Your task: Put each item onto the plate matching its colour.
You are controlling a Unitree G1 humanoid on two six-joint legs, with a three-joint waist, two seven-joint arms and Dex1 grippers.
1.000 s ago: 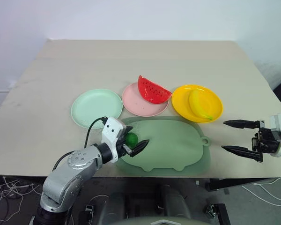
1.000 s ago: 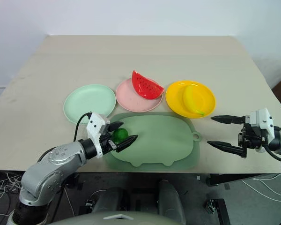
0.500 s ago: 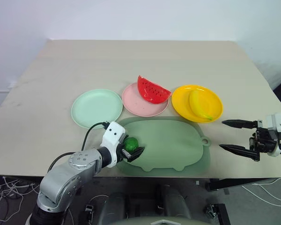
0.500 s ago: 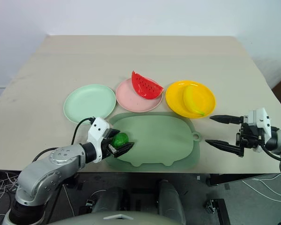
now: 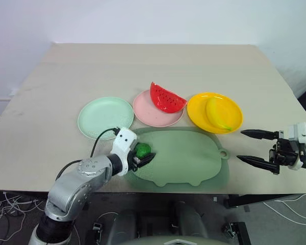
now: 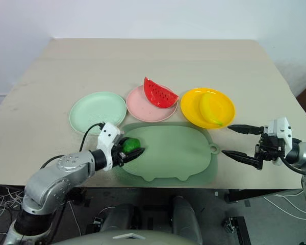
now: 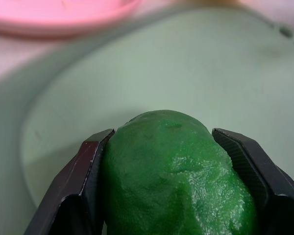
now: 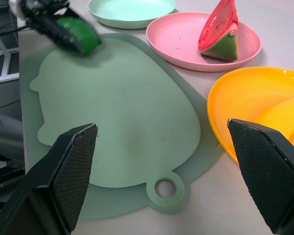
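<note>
- A pale beige bench [image 5: 143,66] with a matte wood-like top took up most of the scene, its far edge running close to the wall.
- The wall [image 5: 153,20] behind it was plain white and evenly lit, with no hard shadows.
- A white baseboard strip [image 5: 0,99] showed low on the left side, beyond the bench's edge.
- Under the bench's near edge, the dark floor [image 5: 5,214] carried a tangle of white cables [image 5: 2,206].

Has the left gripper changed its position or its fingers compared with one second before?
Yes. The left gripper has closed its fingers on the green fruit and edged slightly farther onto the sage-green mat, toward the pink plate.
</note>
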